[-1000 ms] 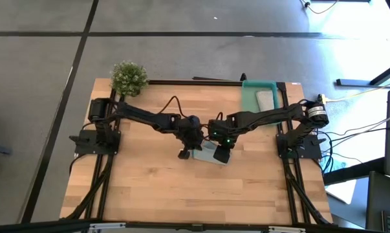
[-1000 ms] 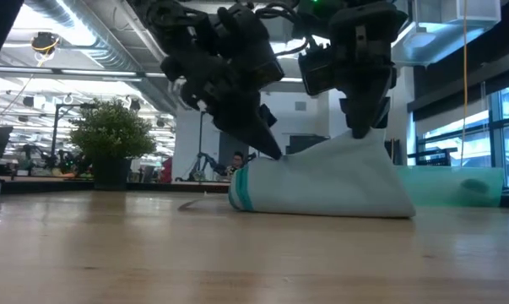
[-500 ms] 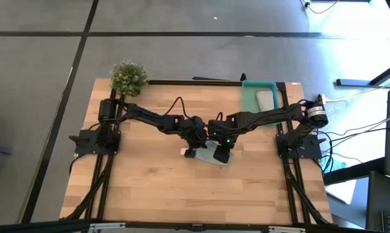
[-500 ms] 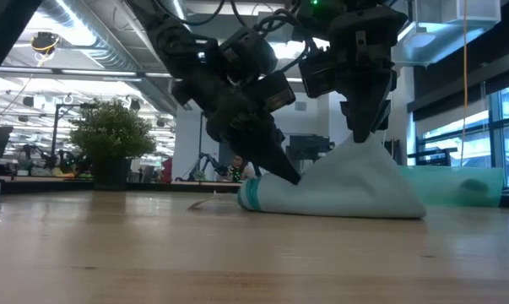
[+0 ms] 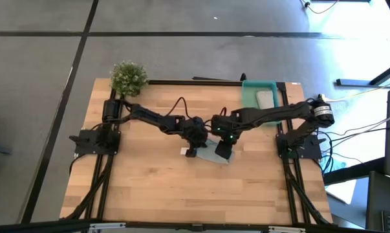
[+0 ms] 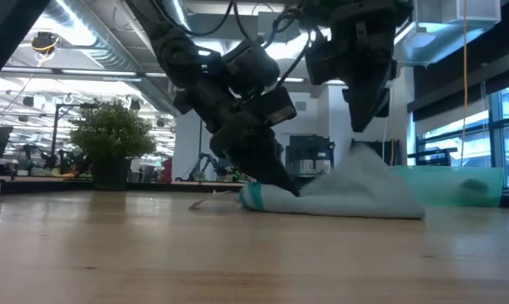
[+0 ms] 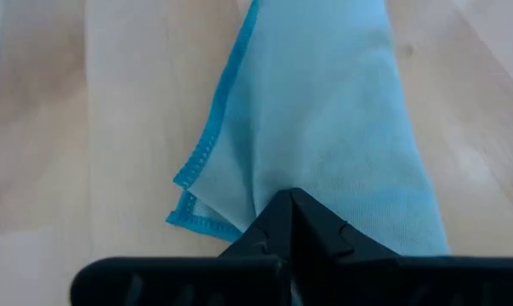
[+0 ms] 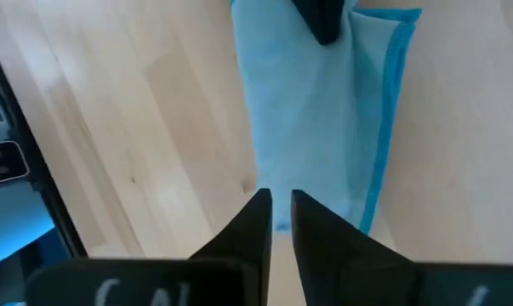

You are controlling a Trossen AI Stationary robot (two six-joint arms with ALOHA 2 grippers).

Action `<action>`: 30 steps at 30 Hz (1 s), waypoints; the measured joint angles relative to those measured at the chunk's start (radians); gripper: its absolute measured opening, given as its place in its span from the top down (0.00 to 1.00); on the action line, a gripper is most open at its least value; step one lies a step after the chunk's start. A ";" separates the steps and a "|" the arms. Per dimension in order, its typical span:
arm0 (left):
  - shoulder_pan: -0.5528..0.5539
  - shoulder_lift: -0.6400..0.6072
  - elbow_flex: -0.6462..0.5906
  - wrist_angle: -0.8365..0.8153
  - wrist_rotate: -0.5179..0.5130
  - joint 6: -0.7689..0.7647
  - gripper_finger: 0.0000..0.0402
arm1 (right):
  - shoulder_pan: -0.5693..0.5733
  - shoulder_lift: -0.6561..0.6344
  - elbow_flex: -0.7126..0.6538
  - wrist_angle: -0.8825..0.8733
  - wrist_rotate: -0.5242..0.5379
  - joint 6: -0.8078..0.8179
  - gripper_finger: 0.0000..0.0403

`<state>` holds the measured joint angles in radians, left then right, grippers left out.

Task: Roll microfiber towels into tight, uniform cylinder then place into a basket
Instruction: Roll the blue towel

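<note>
A robotics lab: exposed ceiling ducts (image 6: 85, 51), more robot arms (image 6: 208, 160) behind, grey concrete floor (image 5: 182, 19).

— The blue towel (image 7: 324, 136)?
— Soft matt cloth, fine nap, stitched hem.
— And the table (image 5: 143, 188)?
— Pale wood planks — smooth, faint sheen.
— The basket (image 5: 249, 97)?
— Teal plastic. Fingers (image 8: 258, 225) look matt black plastic.

light blue towel (image 6: 347, 196) lies loosely folded mid-table, one end peaked. grey-beige towel (image 5: 264, 99) lies inside teal basket (image 5: 249, 97) at the table's far right.
</note>
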<state>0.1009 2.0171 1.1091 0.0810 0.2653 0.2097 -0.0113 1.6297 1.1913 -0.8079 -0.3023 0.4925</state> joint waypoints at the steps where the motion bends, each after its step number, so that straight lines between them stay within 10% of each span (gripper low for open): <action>1: 0.005 0.000 0.000 -0.001 0.000 -0.009 1.00 | 0.000 -0.012 0.000 0.000 0.014 0.001 0.88; 12: 0.021 -0.001 -0.002 -0.014 0.017 -0.031 1.00 | 0.026 -0.092 -0.046 0.117 0.179 -0.052 0.88; 30: 0.089 -0.235 -0.004 -0.127 0.002 -0.042 1.00 | 0.035 -0.077 -0.490 0.600 0.152 0.083 0.88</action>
<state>0.1900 1.7824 1.1050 -0.0463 0.2676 0.1676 0.0235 1.5524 0.7015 -0.2077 -0.1507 0.5756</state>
